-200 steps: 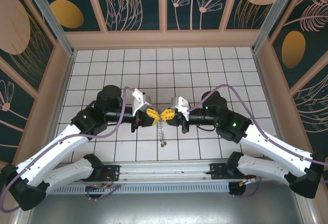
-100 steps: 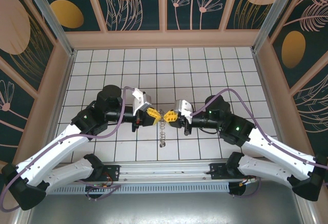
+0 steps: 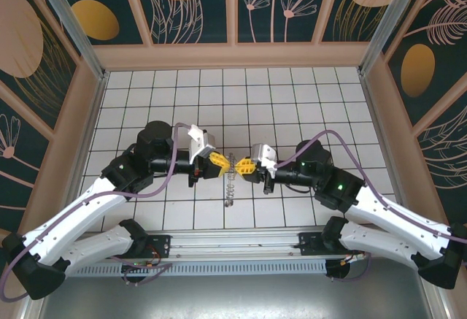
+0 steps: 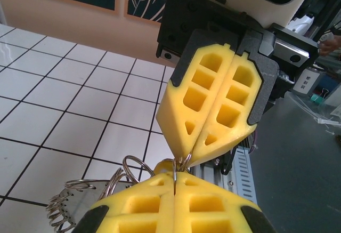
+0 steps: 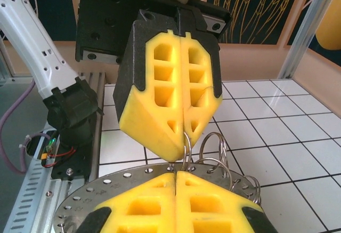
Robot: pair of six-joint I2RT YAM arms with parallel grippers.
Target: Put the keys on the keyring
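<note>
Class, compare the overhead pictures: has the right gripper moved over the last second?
Yes. Against the floor tile lines the right gripper has shifted right, away from the left gripper, with the keyring spanning the gap.

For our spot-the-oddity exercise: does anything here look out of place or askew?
Yes. A tangled bunch of wire rings hangs pinched between the shut left claw and shut right claw, which meet tip to tip. Its loose end dangles crookedly below them.
</note>
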